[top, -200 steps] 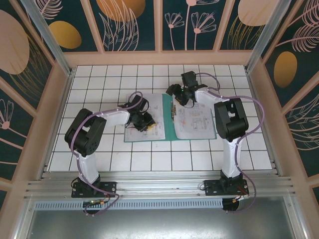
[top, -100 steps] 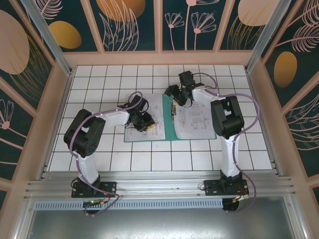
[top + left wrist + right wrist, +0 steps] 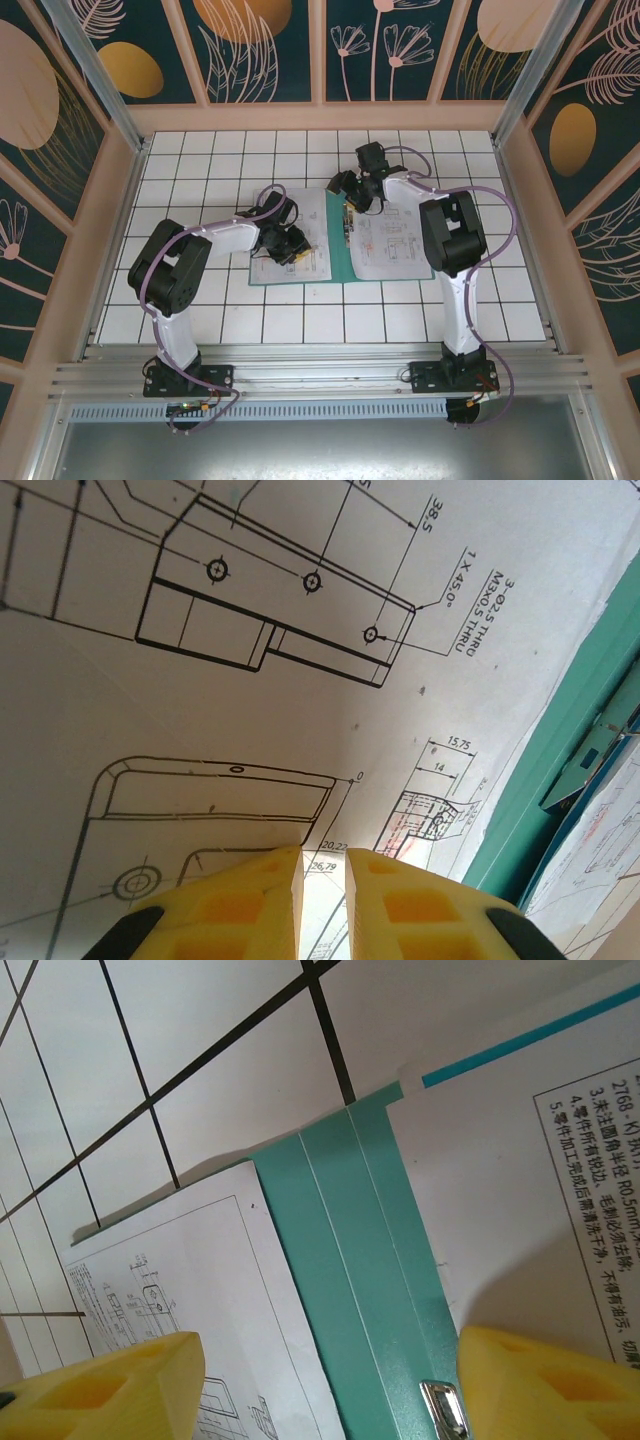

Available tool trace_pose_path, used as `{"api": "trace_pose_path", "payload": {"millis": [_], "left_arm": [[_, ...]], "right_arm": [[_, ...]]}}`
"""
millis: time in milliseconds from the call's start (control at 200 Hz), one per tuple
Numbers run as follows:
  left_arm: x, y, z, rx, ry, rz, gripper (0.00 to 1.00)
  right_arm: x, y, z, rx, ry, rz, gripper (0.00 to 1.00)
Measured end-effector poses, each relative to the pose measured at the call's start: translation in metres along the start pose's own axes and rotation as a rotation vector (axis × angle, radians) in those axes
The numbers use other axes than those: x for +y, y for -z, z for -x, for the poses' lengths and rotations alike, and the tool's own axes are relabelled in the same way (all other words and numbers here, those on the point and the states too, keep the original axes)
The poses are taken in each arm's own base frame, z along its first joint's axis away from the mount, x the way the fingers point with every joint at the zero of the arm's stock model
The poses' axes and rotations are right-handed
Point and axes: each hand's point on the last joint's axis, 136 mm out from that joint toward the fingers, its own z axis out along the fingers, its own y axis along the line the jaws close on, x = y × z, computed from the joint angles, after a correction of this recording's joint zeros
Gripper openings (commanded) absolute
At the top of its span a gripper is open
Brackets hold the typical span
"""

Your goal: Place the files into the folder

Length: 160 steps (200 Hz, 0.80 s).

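Leftward by a little, the right arm's elbow and the right gripper [image 3: 330, 1372] have shifted since a second ago; the left arm has not moved. Blocky yellow fingers [image 3: 110, 1385] stand wide apart above the flat, creased spine of the open teal-green folder [image 3: 345, 1260], grasping nothing. The left gripper [image 3: 322, 872] is nearly clenched over a sheet; whether it pinches paper I cannot tell. Thin white paper files [image 3: 392, 240] printed with black line drawings lie on both covers. Underneath is a glossy white-tiled table [image 3: 200, 160] with dark grid lines, ringed by dark floral wall panels [image 3: 270, 60].

My left gripper [image 3: 322, 905] held low, fingers [image 3: 240, 910] nearly together with a slim gap, my right gripper [image 3: 325, 1385] reached forward, jaws spread wide
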Motion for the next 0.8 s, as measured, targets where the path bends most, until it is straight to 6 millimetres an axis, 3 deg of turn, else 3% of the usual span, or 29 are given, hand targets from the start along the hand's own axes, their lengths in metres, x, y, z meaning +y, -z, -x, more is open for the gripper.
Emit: {"api": "trace_pose_path", "payload": {"millis": [801], "left_arm": [[0.002,-0.001,-0.001,0.003,0.001,0.002,0.19]], "right_arm": [[0.011,0.002,-0.003,0.033,0.033,0.044,0.68]]}}
